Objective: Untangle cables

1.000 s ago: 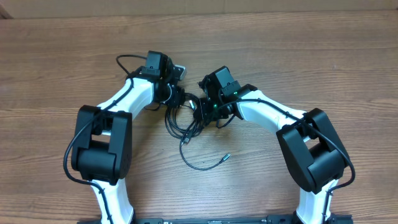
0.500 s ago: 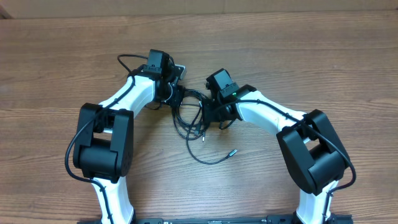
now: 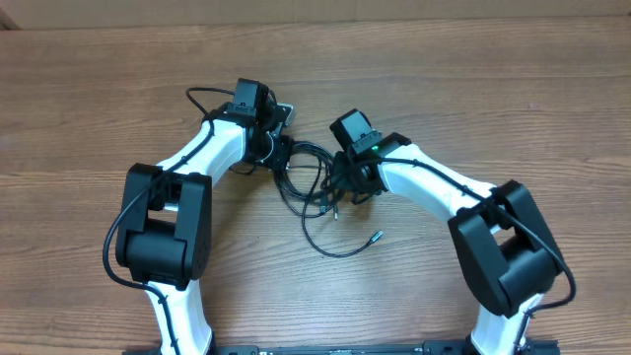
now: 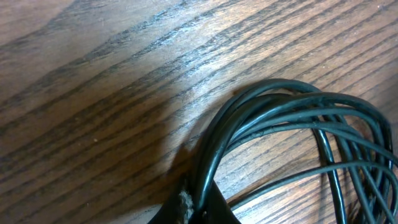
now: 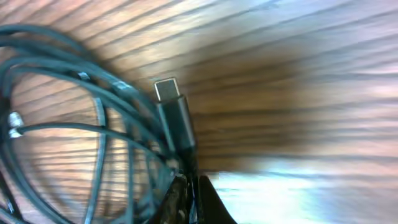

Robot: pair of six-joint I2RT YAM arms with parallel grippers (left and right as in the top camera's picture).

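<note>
— Rightward is where the right gripper (image 3: pixel 341 185) has gone over the last second, away from its partner, so the tangle between them is drawn out wider. The left gripper (image 3: pixel 280 150) has barely shifted, but its jaws have closed.

— How do the jaws stand?

— Both are pressed narrow, each pinching strands. From the left wrist you see several of the thin black cables with small silver-grey plug tips (image 3: pixel 308 176) run together into the dark fingertips (image 4: pixel 221 211) at the bottom edge. From there they fan out in a curved loop to the right over the wood.

— And the right side?

— Same story: cords gather into its closed fingers (image 5: pixel 211 208) at the bottom of the wrist view. Just above the grip, a dark grey plug with a flat silver tip (image 5: pixel 169 93) points up and away, alongside the loops that spread to the left.

— Where does the bundle sit overall?

— On the brown wood-grain table (image 3: pixel 493 79), near the middle, strung between the two grippers. Below it, one of the cords curves down and round to the right. It ends in a small loose plug (image 3: pixel 375 236) that lies on bare wood, apart from the knot. That end has slid up and rightward too.

— Beyond that?

— White-and-black arms (image 3: pixel 212 148) reach in from the lower left and lower right.
</note>
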